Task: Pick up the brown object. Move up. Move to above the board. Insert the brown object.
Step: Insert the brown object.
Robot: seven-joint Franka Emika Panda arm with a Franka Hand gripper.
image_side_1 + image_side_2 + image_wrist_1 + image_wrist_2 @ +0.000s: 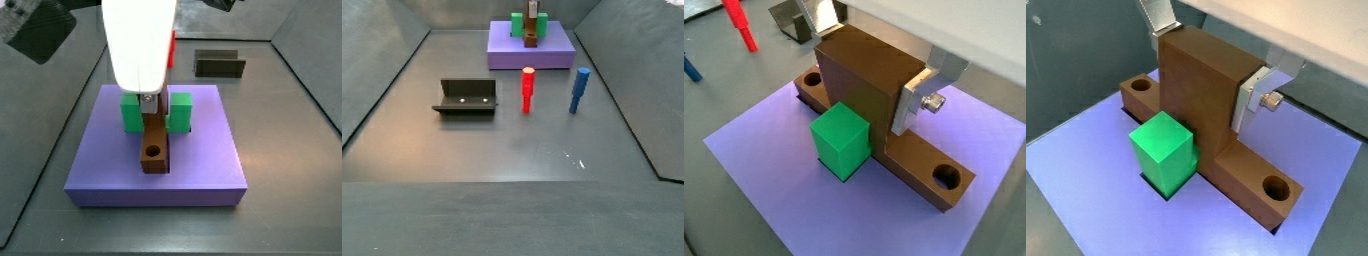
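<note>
The end effector (1207, 62) clamps the brown object (1213, 120) by its upright block, directly over the board (764, 175). The bar lies in the board's groove beside the green block (1164, 150). Insertion looks nearly complete; next comes releasing and lifting clear.

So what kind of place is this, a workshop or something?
Probably a robot test cell: grey walled floor, a fixture, and a gripper closed on the brown object seated in the board.
</note>
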